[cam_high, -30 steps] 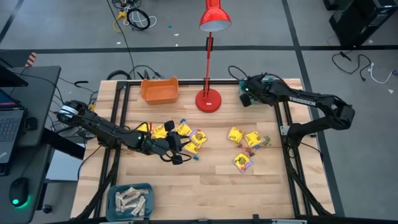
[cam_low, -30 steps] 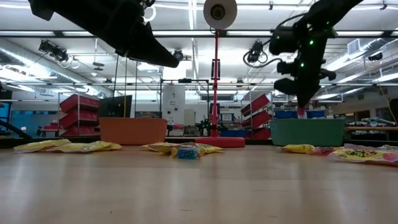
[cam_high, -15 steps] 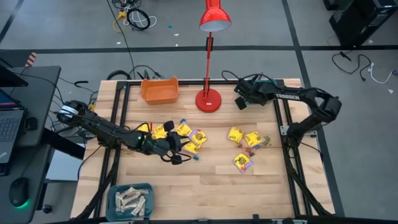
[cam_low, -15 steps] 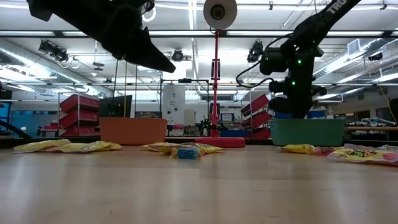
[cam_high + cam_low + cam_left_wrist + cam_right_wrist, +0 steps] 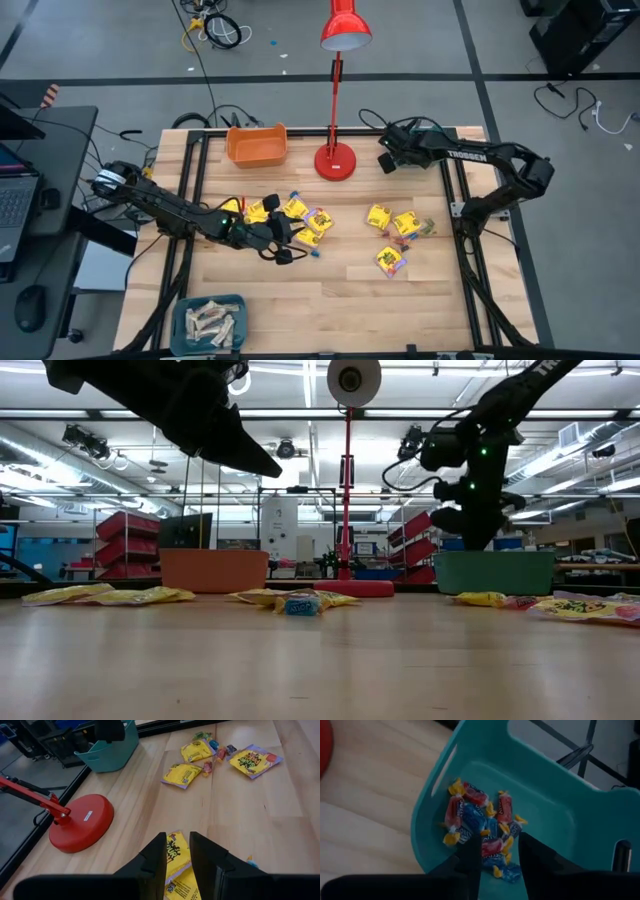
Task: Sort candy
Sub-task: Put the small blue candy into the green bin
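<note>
My right pincer (image 5: pixel 497 857) hangs over the teal bin (image 5: pixel 560 795) at the upper right of the table in the overhead picture, close to the red lamp base (image 5: pixel 335 160). Its 2 fingers stand apart with a plain gap between them and hold nothing. Below them, on the bin's floor, lies a small heap of red and blue wrapped sweets (image 5: pixel 480 822) with yellow twisted ends.

My left pincer (image 5: pixel 177 850) hangs well above the table, over the left-centre, its 2 fingers parted by a narrow slot, nothing between them. Just past its tips lies a yellow packet (image 5: pixel 175 857) with dark print, and the fingers do not touch it.

The rest of the candy lies loose on the wood: a cluster of yellow packets (image 5: pixel 300 215) at the centre left of the overhead picture, and another group of 3 yellow packets (image 5: pixel 392 228) at centre right with a few tiny red and blue pieces among them. A second teal bin (image 5: pixel 212 322) at the lower left holds pale beige bars (image 5: pixel 210 320). The orange bin (image 5: pixel 256 145) stands at the upper left, beside the lamp.
</note>
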`<action>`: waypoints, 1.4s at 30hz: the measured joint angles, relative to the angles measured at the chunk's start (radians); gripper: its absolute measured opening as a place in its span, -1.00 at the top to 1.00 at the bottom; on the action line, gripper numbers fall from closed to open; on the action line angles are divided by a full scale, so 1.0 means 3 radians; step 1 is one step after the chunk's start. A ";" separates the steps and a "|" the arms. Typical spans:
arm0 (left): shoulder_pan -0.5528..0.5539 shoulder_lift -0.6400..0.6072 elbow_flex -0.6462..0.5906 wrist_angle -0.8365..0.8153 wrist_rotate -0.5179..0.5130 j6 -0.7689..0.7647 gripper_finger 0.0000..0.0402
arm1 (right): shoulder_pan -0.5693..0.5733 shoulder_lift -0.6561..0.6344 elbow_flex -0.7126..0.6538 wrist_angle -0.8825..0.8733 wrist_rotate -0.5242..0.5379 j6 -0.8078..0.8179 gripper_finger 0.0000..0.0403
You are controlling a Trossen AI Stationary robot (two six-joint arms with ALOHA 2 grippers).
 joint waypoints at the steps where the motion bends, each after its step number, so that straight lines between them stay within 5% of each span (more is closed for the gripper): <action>1: 0.0000 0.0000 0.0000 0.0000 0.0000 -0.0001 0.56 | 0.0000 -0.0031 -0.0001 0.0000 0.0001 0.0000 0.41; 10: -0.0021 -0.0003 0.0001 -0.0127 0.0160 -0.0010 0.56 | 0.0195 -0.0585 -0.0001 0.0015 0.0017 0.0070 0.39; 20: -0.0040 -0.0003 0.0001 -0.0976 0.0492 -0.0261 0.56 | 0.1211 -0.0929 0.0000 0.0538 -0.0360 -0.0293 0.40; 30: -0.0032 -0.0003 0.0001 -0.1055 0.0458 -0.0070 0.56 | 0.2243 -0.0289 0.0000 0.1847 -0.0685 -0.0840 0.40; 42: -0.0032 -0.0003 0.0001 -0.1122 0.0451 -0.0090 0.56 | 0.2814 0.0668 0.0000 0.2782 -0.0688 -0.0790 0.39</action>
